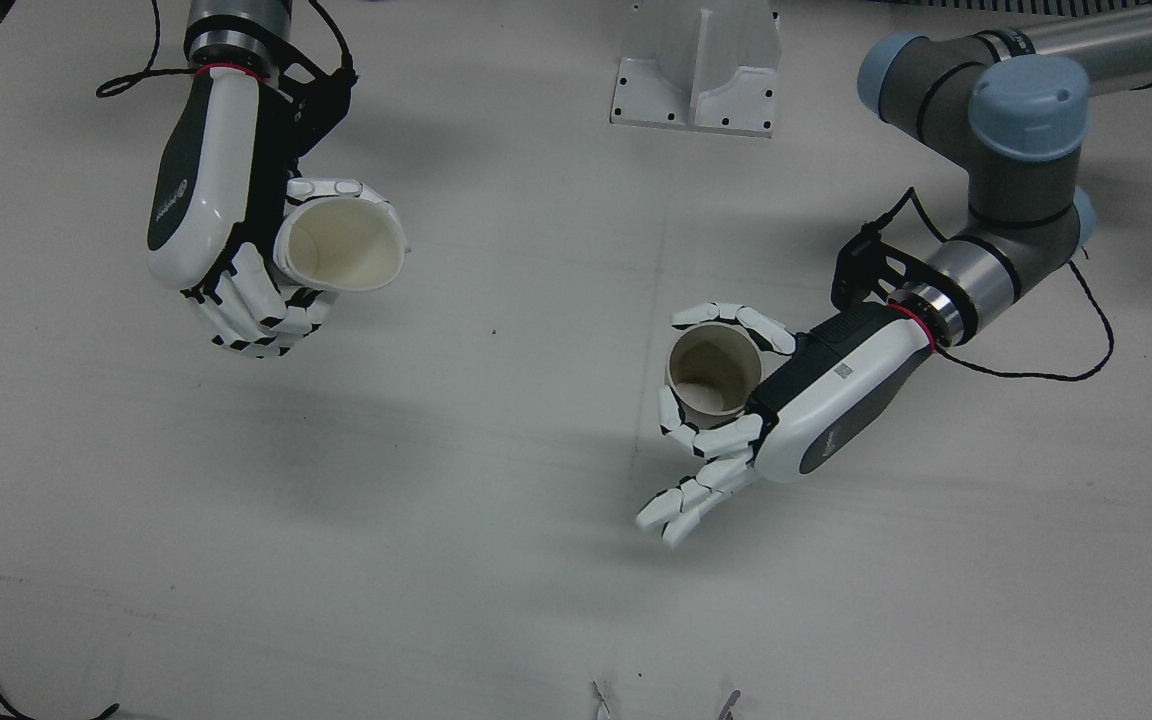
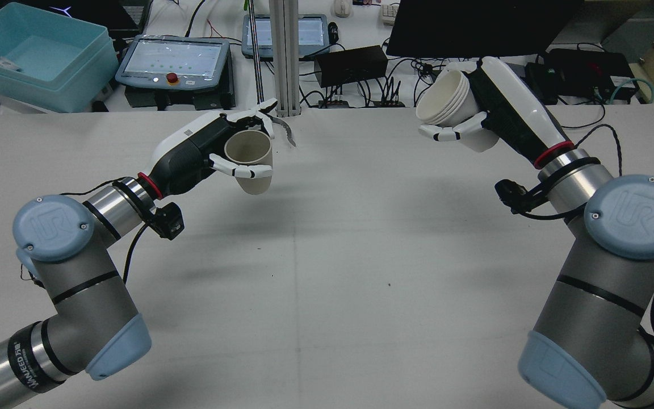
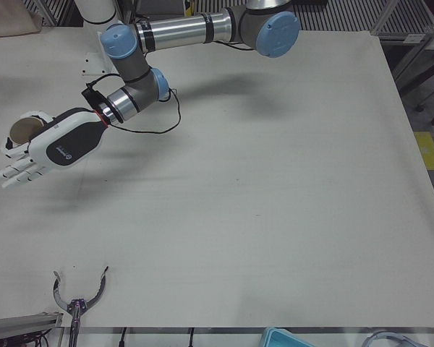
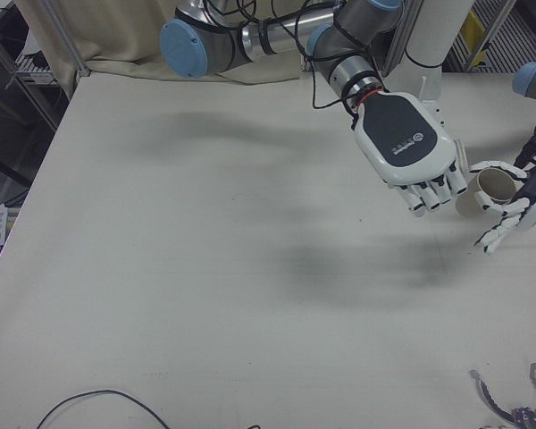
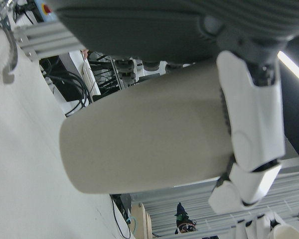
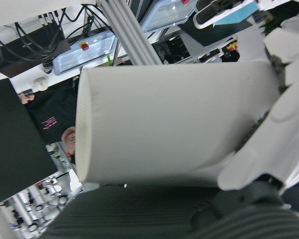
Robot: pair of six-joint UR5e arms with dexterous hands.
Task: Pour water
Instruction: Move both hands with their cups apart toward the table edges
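My left hand point(image 1: 786, 410) is shut on a beige paper cup point(image 1: 714, 372), held upright above the table with its mouth up; its lower fingers point(image 1: 681, 505) spread free below the cup. In the rear view the same hand point(image 2: 202, 147) holds this cup point(image 2: 249, 159) left of centre. My right hand point(image 1: 216, 230) is shut on a white paper cup point(image 1: 341, 245), tipped on its side with the mouth toward the table's middle. The rear view shows that hand point(image 2: 497, 108) raised high with the white cup point(image 2: 446, 99) tilted. The two cups are far apart. I cannot see any contents.
A white mounting bracket point(image 1: 696, 65) stands at the robot's side of the table. Metal tongs point(image 3: 76, 296) lie near the operators' edge. Beyond that edge are a teal bin point(image 2: 37, 54), teach pendants point(image 2: 174, 59) and cables. A loose black cable point(image 4: 98, 398) lies on the table.
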